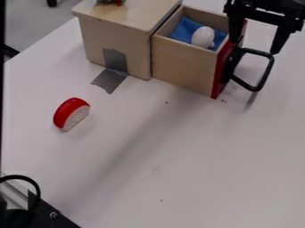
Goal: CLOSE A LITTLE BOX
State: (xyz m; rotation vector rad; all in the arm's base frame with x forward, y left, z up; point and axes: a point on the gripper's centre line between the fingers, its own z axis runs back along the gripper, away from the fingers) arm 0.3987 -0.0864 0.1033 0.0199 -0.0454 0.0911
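Hanging wide open near the black handle [267,71], the tool [254,47] grips nothing.

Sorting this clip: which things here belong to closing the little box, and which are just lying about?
Part of the job:
- light wooden box
- its pulled-out wooden drawer with a red front
- black loop handle
- black two-finger gripper

Just lying about:
- rounded red-and-white toy
- white egg-shaped object and blue cloth, both inside the drawer
- grey tape
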